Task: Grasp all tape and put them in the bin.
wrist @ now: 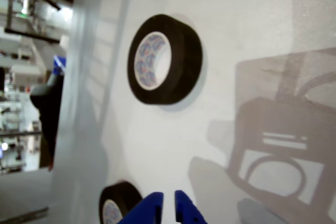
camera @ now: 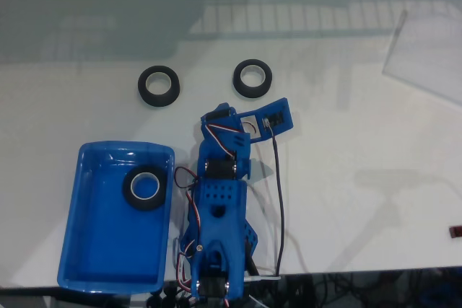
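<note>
Over on the left of the fixed view sits the bin [camera: 108, 250], and there's one tape roll [camera: 147, 188] lying flat inside it, up near its right wall. Moving right, the blue arm [camera: 220, 207] stretches up from the bottom edge across the white surface [camera: 346, 200], its wrist tilted toward the two loose rolls. Those rolls lie flat above it, well apart: one roll [camera: 158, 86] at upper left, another roll [camera: 253, 78] just right of it. In the wrist view the gripper [wrist: 168, 208] pokes in from the bottom, its blue fingertips [wrist: 147, 208] nearly together with only a thin slit between, holding nothing, one roll [wrist: 178, 59] well ahead and one [wrist: 118, 203] just beside on the left.
</note>
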